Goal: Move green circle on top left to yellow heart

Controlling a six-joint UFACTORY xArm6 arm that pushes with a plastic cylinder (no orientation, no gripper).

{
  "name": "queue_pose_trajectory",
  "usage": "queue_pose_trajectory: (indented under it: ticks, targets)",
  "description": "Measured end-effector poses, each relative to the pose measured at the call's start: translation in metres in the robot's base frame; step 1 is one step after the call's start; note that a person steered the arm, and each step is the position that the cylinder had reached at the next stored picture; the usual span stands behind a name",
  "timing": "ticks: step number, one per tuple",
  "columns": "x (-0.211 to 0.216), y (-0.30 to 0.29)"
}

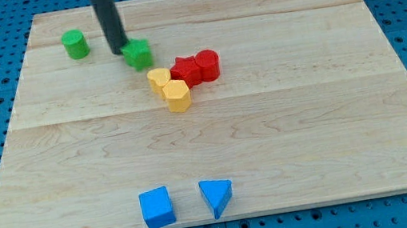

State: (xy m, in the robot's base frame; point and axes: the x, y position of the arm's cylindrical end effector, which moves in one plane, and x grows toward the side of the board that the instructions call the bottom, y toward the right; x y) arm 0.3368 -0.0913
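A green circle (75, 44) stands at the board's top left. The yellow heart (159, 79) lies near the middle, touching a yellow hexagon (177, 95) just below it. My tip (120, 50) is between the green circle and a second green block (137, 54), touching that second block's left side. The green circle is about 55 pixels to the left of my tip and apart from it.
Two red blocks (198, 67) lie together just right of the yellow heart. A blue square (157, 207) and a blue triangle (216, 197) sit near the view's bottom edge of the wooden board (309, 114).
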Motion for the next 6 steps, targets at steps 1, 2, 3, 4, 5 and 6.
queue_pose_trajectory:
  ticks: [1, 2, 3, 4, 5, 6]
  targets:
    - [-0.026, 0.005]
    - [-0.060, -0.023]
    - [-0.090, -0.090]
    - [-0.073, -0.123]
    - [-0.017, -0.096]
    - [0.015, -0.074]
